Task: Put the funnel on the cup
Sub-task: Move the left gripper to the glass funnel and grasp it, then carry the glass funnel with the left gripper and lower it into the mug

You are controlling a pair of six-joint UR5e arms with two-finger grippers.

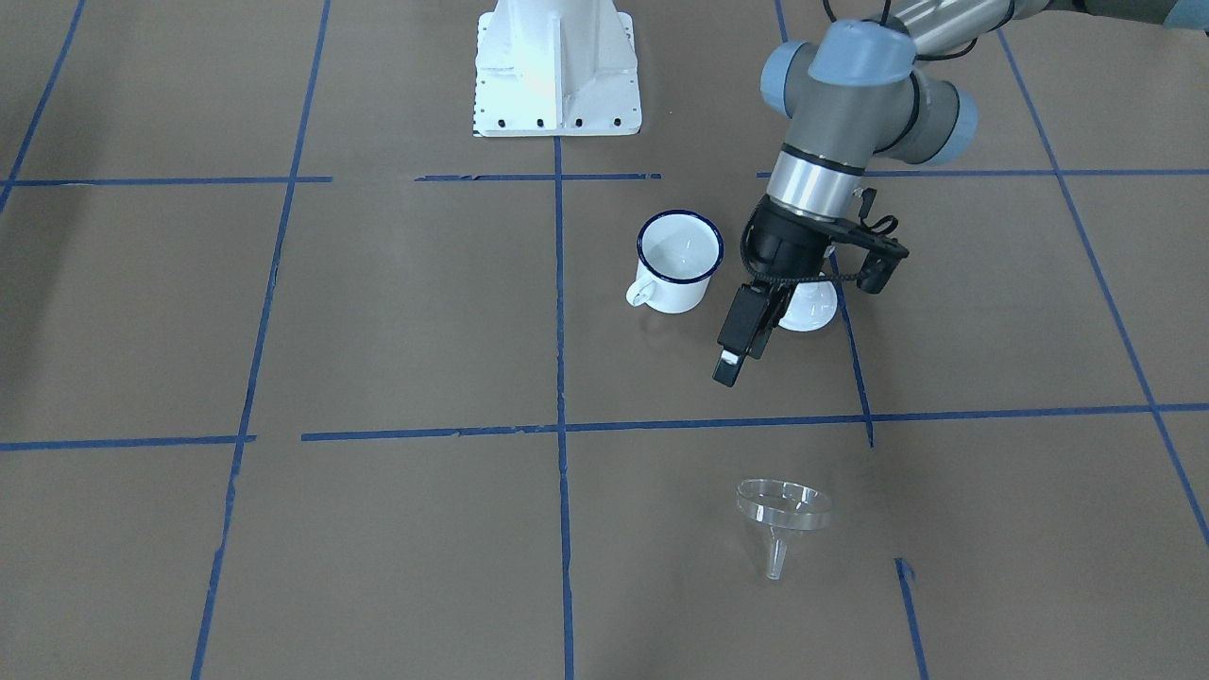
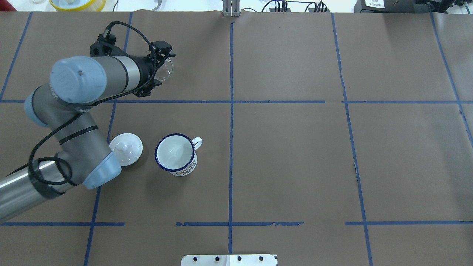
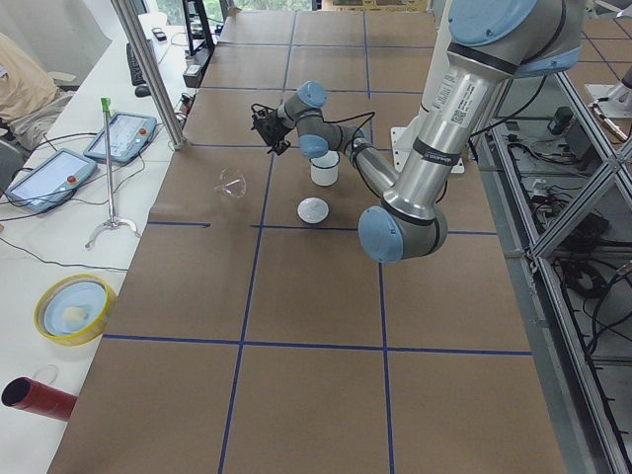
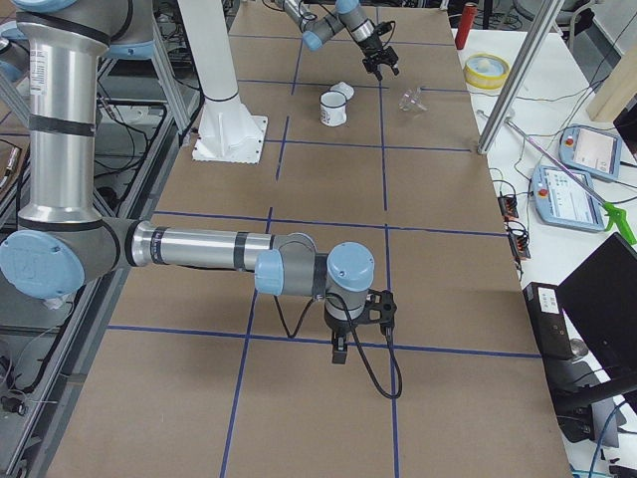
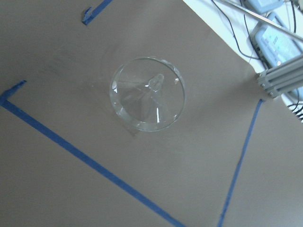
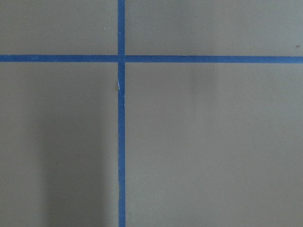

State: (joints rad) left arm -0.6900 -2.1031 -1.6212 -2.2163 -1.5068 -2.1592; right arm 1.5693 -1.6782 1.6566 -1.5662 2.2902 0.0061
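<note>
Lying on its side on the brown-papered table (image 1: 378,312), the funnel (image 1: 784,515) rests in the row of taped squares farthest from the robot, on the robot's left of the centre line. Its wide mouth is turned back toward the robot and its short spout points the other way. It sits well apart from the cup (image 2: 175,154), which stands upright and empty one row nearer the base, its dark rim uppermost and its loop handle toward the centre line. A white lid (image 2: 125,149) with a knob lies flat just beside the cup on the robot's left, not touching it. Above the table, over the stretch between the lid and the funnel, hangs the left gripper (image 1: 737,368), tilted forward toward the funnel. The left wrist view looks straight into the funnel's clear mouth, with none of the fingers in that picture. From the front the fingers look wide open with nothing between them, and they are clear of the funnel, the cup and the lid alike. Blue tape lines (image 1: 559,312) divide the paper into squares, and the robot's white base plate (image 1: 557,66) stands at the table's near edge. The right gripper (image 4: 338,351) is far off at the other end of the table, pointing down over a tape crossing — it is wide open.
</note>
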